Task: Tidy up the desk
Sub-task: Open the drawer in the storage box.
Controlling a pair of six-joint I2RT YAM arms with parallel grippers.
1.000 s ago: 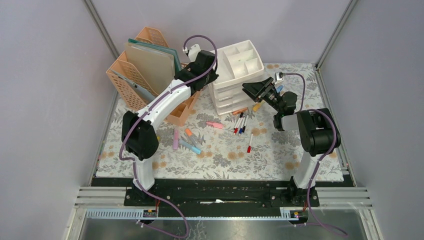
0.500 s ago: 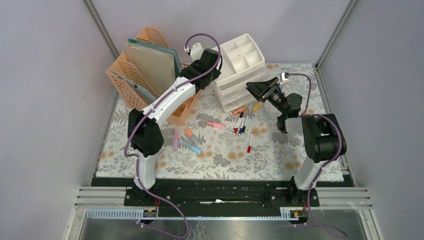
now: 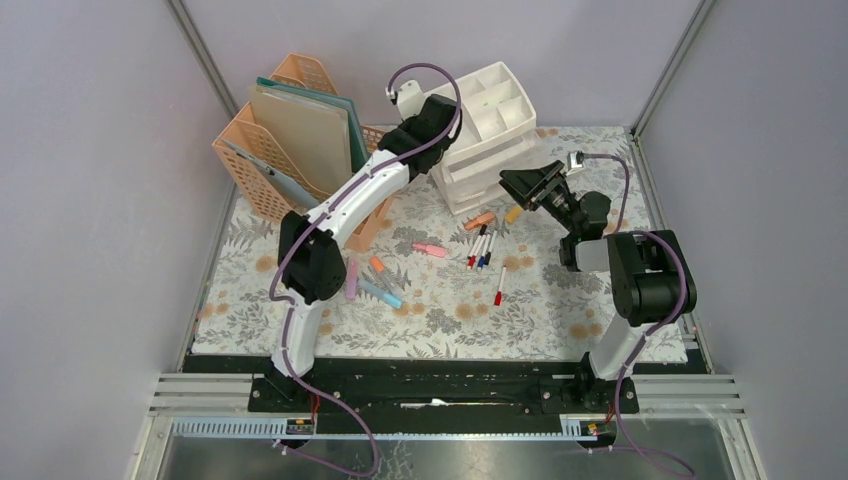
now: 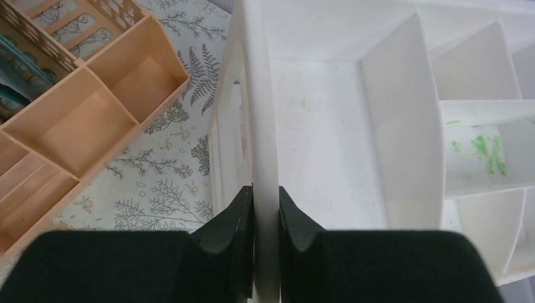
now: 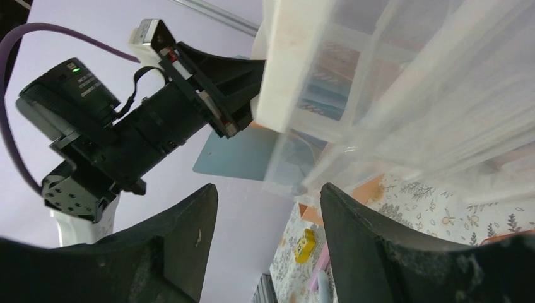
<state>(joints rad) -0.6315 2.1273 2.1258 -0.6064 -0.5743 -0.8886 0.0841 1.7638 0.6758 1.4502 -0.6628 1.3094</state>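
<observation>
Left wrist view alone: left jaws pinch drawer unit (image 4: 328,126) rim. Right wrist view: right jaws wide, empty.

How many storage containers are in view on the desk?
2. The peach file rack stands at the back left of the desk; the white drawer unit is at the back centre, its top rim pinched by the left gripper. No other is visible.

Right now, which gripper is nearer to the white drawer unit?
Left. The left gripper is clamped on the white drawer unit's top rim. The right gripper is open just off its drawer front, gripping nothing.
</observation>
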